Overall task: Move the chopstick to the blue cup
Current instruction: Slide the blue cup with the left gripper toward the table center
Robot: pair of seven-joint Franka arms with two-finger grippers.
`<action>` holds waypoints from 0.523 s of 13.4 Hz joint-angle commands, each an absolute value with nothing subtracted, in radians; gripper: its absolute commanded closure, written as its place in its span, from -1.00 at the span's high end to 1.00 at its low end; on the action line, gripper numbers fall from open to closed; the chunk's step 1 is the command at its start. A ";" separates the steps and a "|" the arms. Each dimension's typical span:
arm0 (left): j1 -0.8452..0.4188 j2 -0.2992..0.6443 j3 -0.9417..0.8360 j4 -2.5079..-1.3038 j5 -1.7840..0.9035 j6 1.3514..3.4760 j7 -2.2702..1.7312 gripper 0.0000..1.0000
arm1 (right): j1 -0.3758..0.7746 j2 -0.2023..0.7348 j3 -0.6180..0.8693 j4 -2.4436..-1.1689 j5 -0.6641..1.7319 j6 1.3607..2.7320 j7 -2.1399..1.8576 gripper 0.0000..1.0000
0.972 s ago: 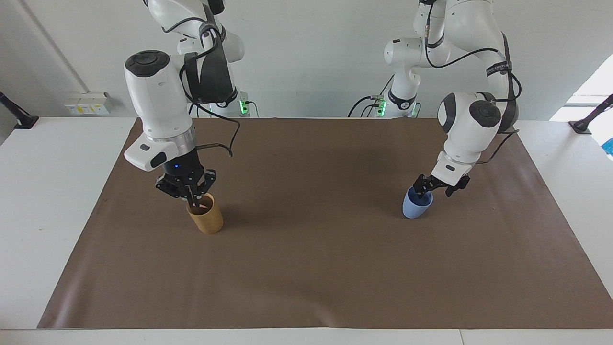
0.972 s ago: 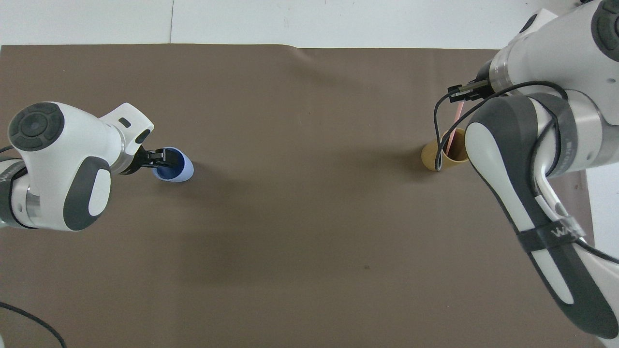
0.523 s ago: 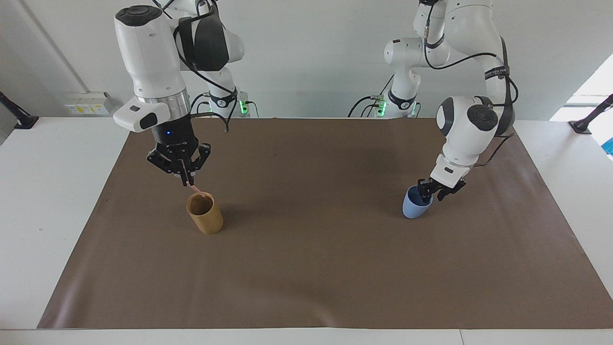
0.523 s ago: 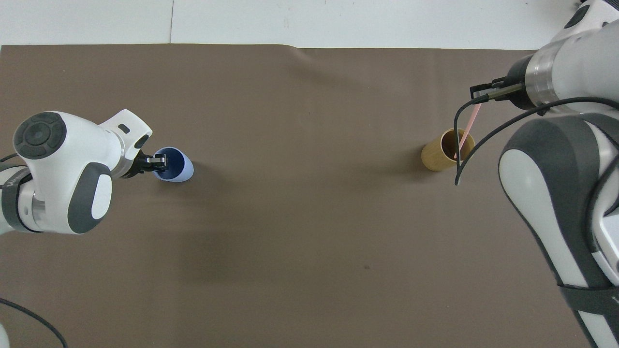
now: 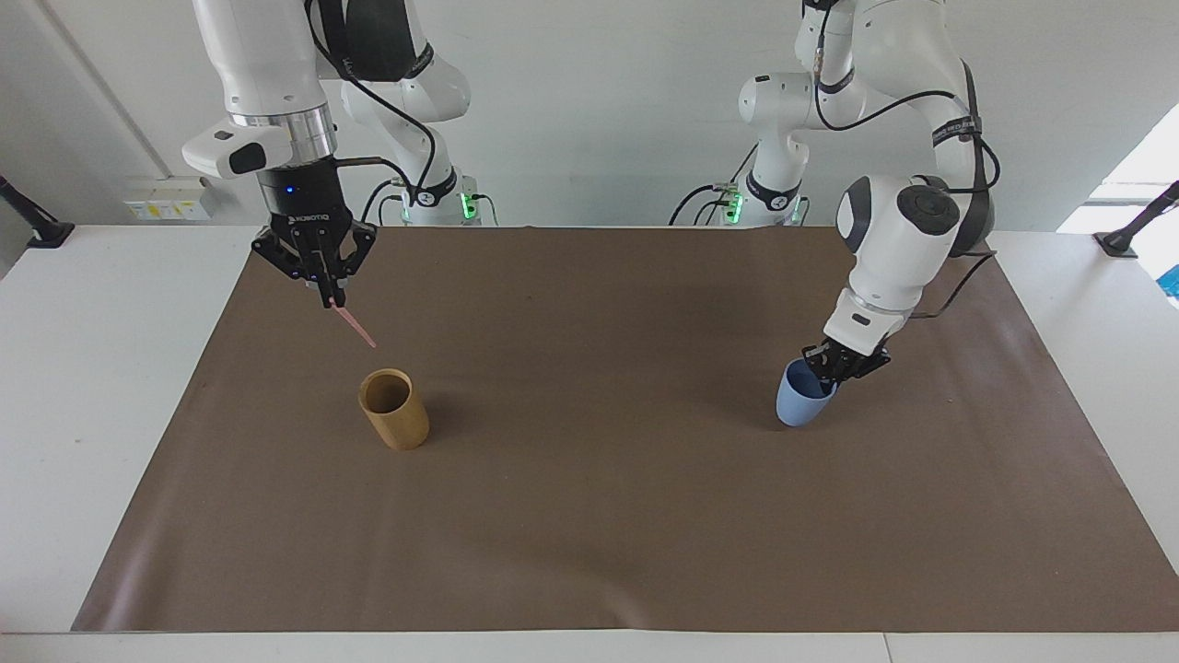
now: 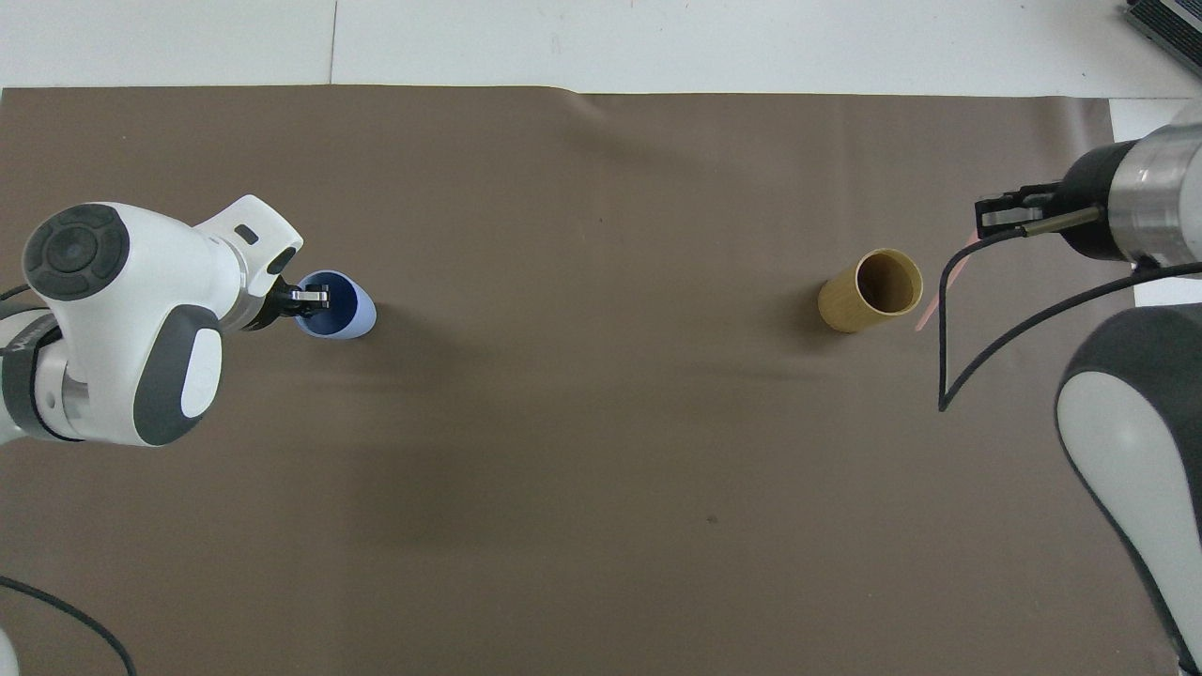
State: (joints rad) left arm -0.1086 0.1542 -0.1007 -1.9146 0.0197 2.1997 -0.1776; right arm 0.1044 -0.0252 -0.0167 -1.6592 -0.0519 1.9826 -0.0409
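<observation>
Hanging in the air above the tan holder [image 5: 394, 409], the right gripper [image 5: 330, 299] pinches a pink chopstick [image 5: 356, 327] that slants down from its fingertips, clear of the holder's rim. The left gripper [image 5: 836, 366] is clamped on the rim of the tilted blue cup [image 5: 803, 402] beneath it.

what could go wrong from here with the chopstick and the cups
The right claw pinches the pink chopstick only at its top end, so the slanted stick may swing or slip during the carry. The left claw grips the rim of the tilted blue cup, crowding the opening and risking a tip-over.
</observation>
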 commanded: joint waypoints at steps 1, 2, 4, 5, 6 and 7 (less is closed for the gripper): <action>-0.230 0.169 -0.101 -1.775 0.018 2.102 -0.306 -1.00 | 0.083 -0.061 -0.012 -1.706 -0.029 2.032 -0.031 -1.00; -0.280 0.170 -0.101 -1.769 0.018 2.111 -0.384 -1.00 | 0.072 -0.064 -0.011 -1.716 -0.022 2.060 -0.029 -1.00; -0.381 0.170 -0.101 -1.766 0.008 2.121 -0.493 -1.00 | 0.045 -0.064 -0.012 -1.727 0.034 2.103 -0.031 -1.00; -0.429 0.187 -0.100 -1.766 -0.008 2.138 -0.550 -1.00 | 0.041 -0.064 -0.014 -1.729 0.034 2.103 -0.031 -1.00; -0.475 0.228 -0.100 -1.760 -0.008 2.166 -0.611 -1.00 | 0.041 -0.064 -0.014 -1.729 0.034 2.103 -0.031 -1.00; -0.504 0.267 -0.100 -1.723 -0.006 2.177 -0.659 -1.00 | 0.041 -0.064 -0.014 -1.729 0.035 2.102 -0.029 -1.00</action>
